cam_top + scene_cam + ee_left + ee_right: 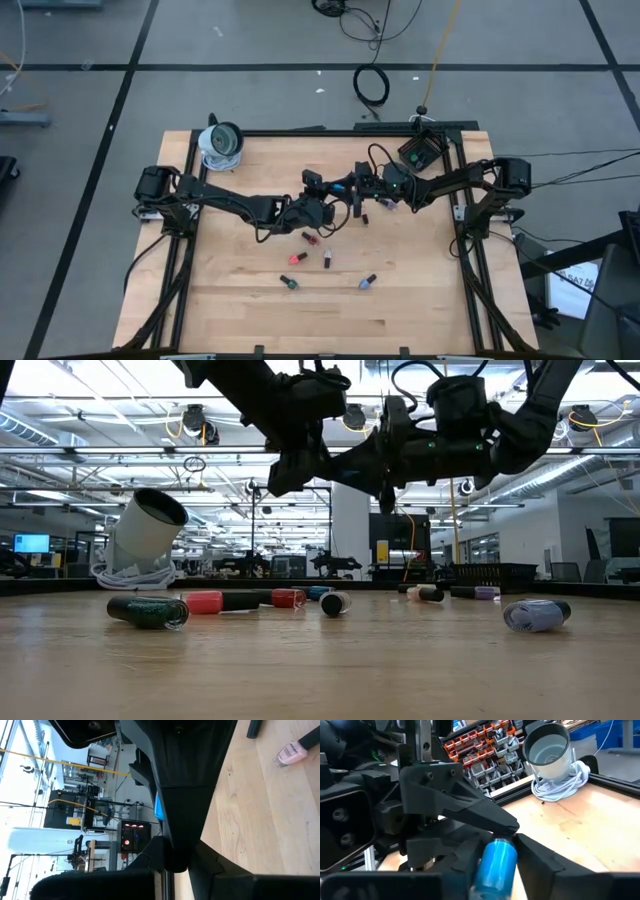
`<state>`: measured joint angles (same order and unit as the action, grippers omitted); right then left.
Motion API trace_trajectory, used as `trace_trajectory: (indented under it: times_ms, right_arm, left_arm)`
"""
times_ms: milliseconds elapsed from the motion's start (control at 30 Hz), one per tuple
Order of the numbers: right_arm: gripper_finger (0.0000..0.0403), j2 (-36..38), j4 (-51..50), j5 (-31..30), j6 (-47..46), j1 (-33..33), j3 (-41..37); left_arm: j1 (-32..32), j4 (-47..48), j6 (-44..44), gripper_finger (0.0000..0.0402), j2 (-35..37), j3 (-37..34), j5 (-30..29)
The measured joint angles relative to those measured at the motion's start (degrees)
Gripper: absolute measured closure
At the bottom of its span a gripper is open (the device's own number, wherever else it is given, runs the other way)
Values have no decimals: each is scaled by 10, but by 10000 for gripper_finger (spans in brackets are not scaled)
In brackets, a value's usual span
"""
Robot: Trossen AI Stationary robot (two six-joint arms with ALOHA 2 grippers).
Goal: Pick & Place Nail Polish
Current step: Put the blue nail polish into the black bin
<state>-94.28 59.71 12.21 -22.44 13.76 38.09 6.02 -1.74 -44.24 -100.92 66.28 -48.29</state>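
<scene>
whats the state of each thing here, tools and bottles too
left tool: shut on the blue bottle's cap end
right tool: shut on the blue bottle's body
blue bottle: held in the air by both tools
green bottle: lying on its side
red bottle: lying on its side
pink bottle: lying on its side
white cylinder: tilted, on a coiled cable

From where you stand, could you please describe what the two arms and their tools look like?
Both arms are dark, jointed and slim, each rising from a black base at a table edge, with black cables looped along them. The left tool and right tool are black and blocky, with angular wedge-shaped fingers.
</scene>
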Motion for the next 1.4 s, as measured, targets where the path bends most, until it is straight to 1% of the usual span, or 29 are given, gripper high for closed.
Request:
trace_trajectory:
  times_ms: [100,267,333,433,600,667,800,867,933,1000,1133,1233,1400]
  right_arm:
    - [335,0,0,-2,8,0,0]
    - [338,0,0,1,22,0,-1]
    - [338,0,-1,0,31,0,-1]
    - [338,0,-3,2,50,0,-1]
    - [338,1,-30,9,70,12,0]
    - [338,1,-45,12,71,20,0]
    - [338,1,-69,10,80,31,0]
    - [338,0,-88,-8,87,36,0]
    - [338,-2,-105,-14,88,43,-2]
    - [338,0,-107,-5,88,50,-1]
    - [338,1,-127,-3,91,70,-1]
    - [338,20,-146,-2,105,83,-1]
    - [338,71,-237,-9,141,108,-1]
  left_arm:
    - [0,0,0,356,0,0,-1]
    - [0,3,31,359,0,0,13]
    - [0,4,48,352,0,0,17]
    - [0,3,87,327,0,0,19]
    - [-1,-1,200,276,0,-1,22]
    - [-2,9,239,254,3,-1,34]
    - [-13,35,309,214,13,-1,77]
    - [-17,32,336,198,18,1,110]
    - [-20,46,359,185,24,1,135]
    - [-25,40,375,175,24,1,172]
    - [-30,43,389,162,28,0,238]
    - [-38,52,410,161,28,0,279]
    - [-64,52,432,160,27,0,352]
